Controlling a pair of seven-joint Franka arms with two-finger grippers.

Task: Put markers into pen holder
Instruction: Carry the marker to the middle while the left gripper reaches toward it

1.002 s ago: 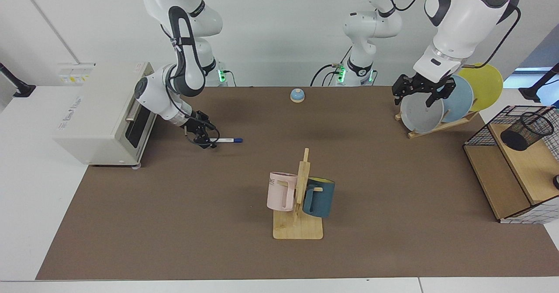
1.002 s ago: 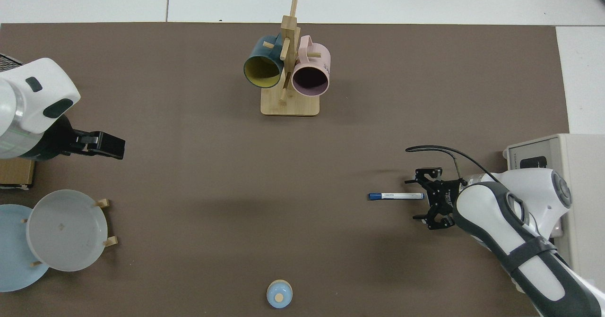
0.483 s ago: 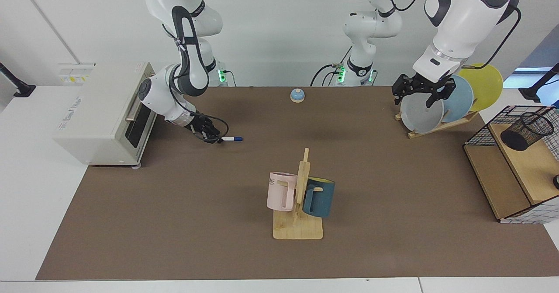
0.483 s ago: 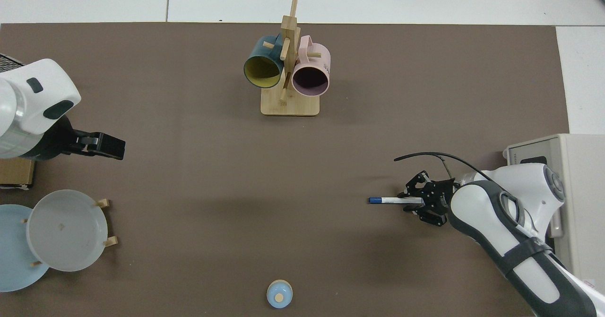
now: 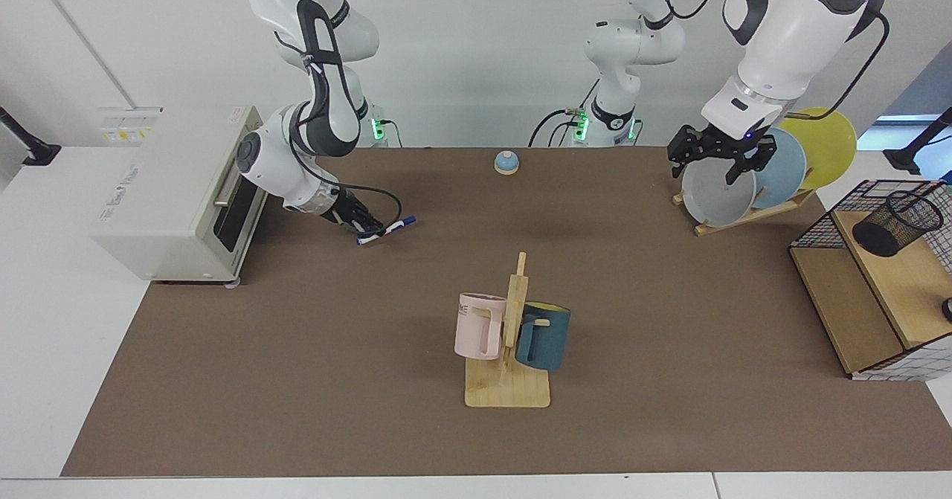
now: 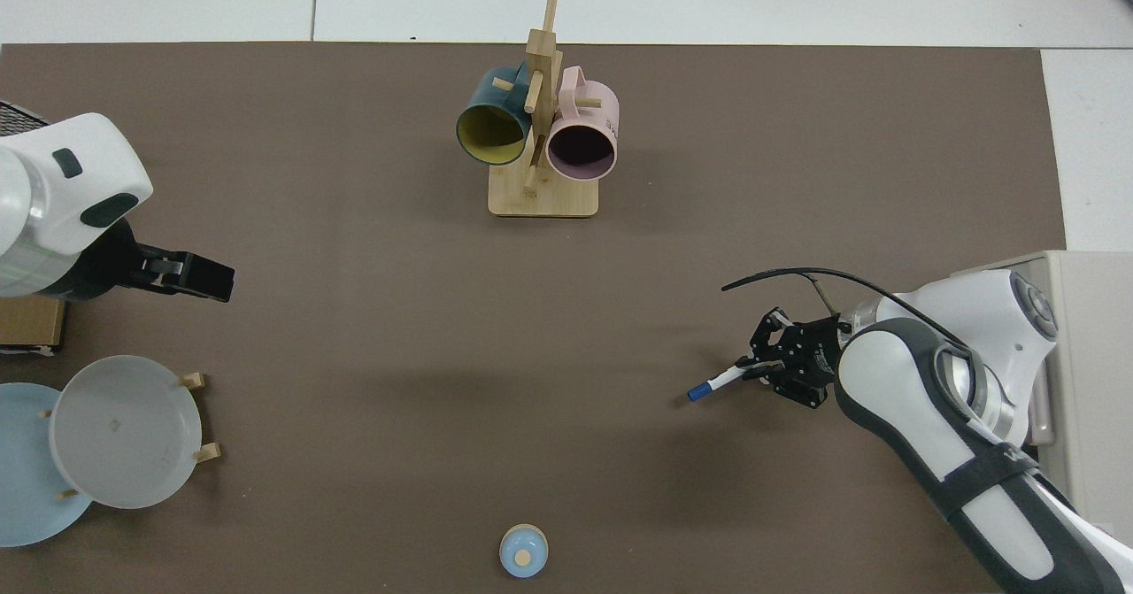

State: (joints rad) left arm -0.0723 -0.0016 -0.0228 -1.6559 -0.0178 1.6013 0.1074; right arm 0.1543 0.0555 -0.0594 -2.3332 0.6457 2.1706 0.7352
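Note:
My right gripper [image 5: 370, 230] is shut on the white barrel of the marker [image 5: 394, 225] near the toaster oven. The marker tilts, its dark blue cap raised and pointing toward the table's middle. From above, the marker [image 6: 719, 380] sticks out diagonally from the right gripper [image 6: 763, 369]. The black mesh pen holder [image 5: 896, 224] leans on the wooden shelf of the wire basket frame [image 5: 825, 220] at my left side of the table. It is out of the top view. My left gripper [image 5: 712, 163] waits open and empty above the plate rack; from above the left gripper [image 6: 208, 277] shows side-on.
A beige toaster oven [image 5: 175, 190] stands just beside the right arm. A wooden mug tree [image 5: 509, 350] with a pink and a teal mug stands mid-table. A rack of plates [image 5: 751, 179] and a small blue bell [image 5: 506, 162] sit along the robots' edge.
The right gripper went from open around the marker's end to shut on it. It then tilted the marker, raising the blue cap end. The left arm stayed still.

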